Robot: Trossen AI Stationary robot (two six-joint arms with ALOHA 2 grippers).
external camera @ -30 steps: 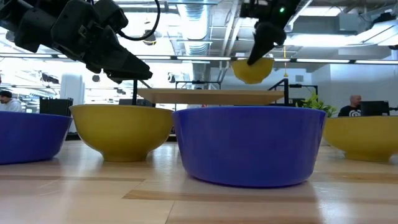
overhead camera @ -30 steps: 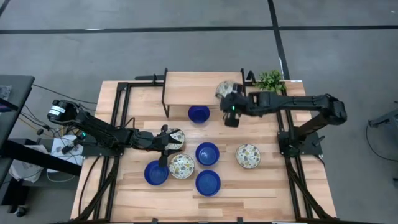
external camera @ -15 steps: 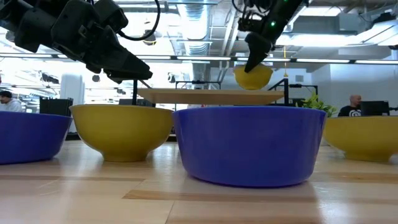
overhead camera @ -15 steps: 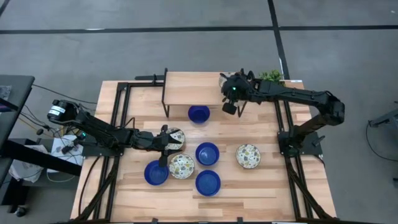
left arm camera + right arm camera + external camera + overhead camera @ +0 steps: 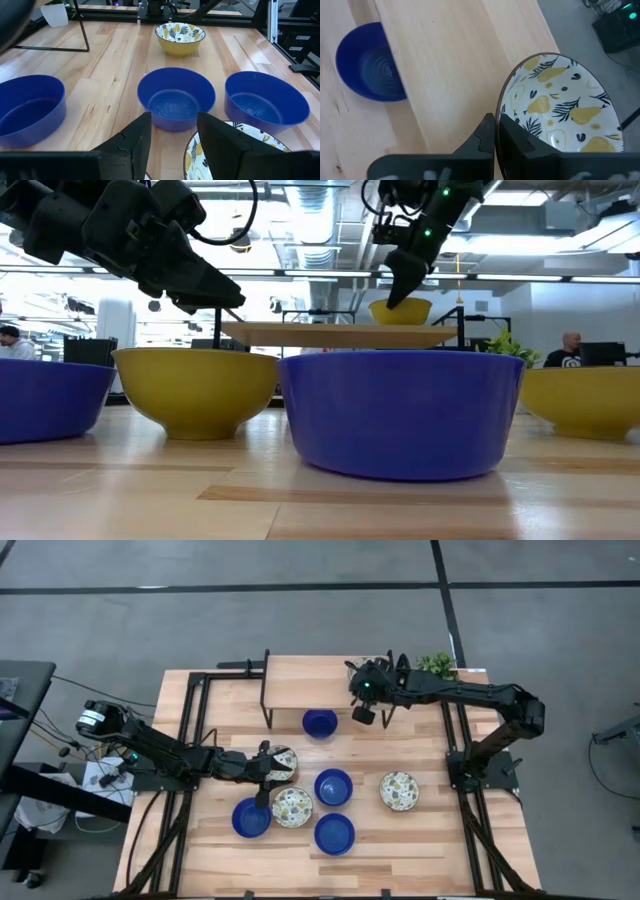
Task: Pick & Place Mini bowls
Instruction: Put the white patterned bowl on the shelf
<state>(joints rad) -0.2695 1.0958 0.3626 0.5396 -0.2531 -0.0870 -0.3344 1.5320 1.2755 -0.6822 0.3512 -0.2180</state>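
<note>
Yellow-sided and cream inside, with a pear-and-leaf pattern, the held bowl sits at the right end of the raised wooden shelf at the table's far edge. In the low view we see its base on the shelf top. The right gripper is clamped on its near rim, the fingers pressed together with the rim between them.

Under the shelf's front edge we see one blue bowl on the table. Nearer the front lie three more blue bowls: one in the middle, one at the front and one at the left. A patterned bowl stands just beside the left blue one, and another patterned bowl stands apart at the right.

The left gripper hangs over a further patterned bowl left of the middle, its fingers spread apart and holding nothing that we can see.

A small green plant stands at the far right corner, near the right arm. In the low view, people sit in the room behind.
</note>
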